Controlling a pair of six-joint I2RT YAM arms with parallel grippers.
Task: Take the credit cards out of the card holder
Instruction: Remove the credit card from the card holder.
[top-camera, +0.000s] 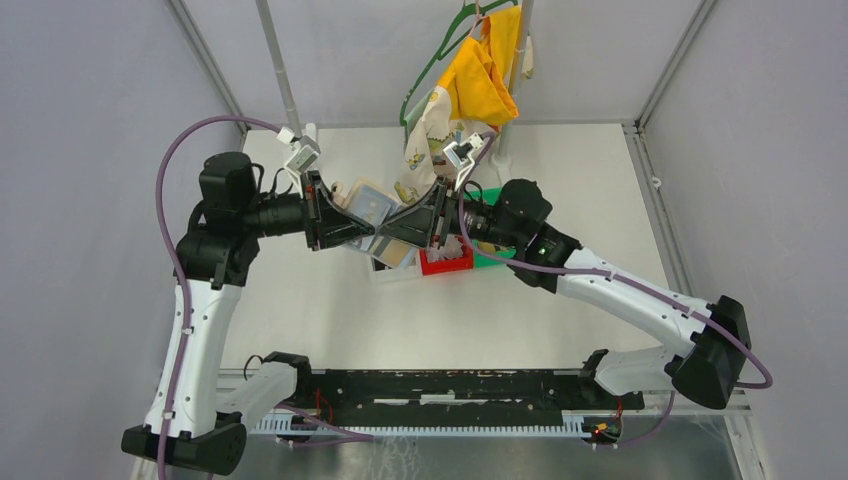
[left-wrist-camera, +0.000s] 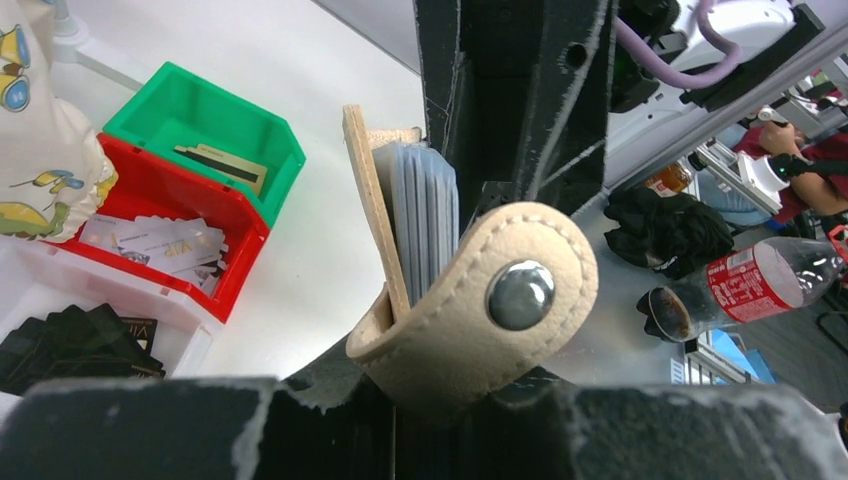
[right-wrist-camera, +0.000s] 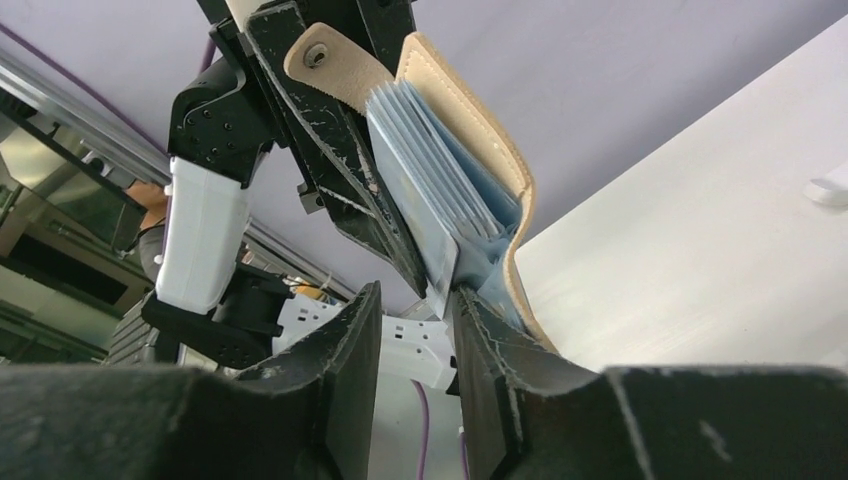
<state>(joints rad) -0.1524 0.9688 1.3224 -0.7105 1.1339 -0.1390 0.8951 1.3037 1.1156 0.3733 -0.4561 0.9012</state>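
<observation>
The left gripper clamps the tan card holder in the air over the bins. Its clear sleeves fan toward the right gripper, whose fingers stand narrowly apart at one sleeve's lower edge. Closing there may pinch plastic, not a card — the pull could then drag the holder loose, or a freed card could miss the credit cards in the red bin.
</observation>
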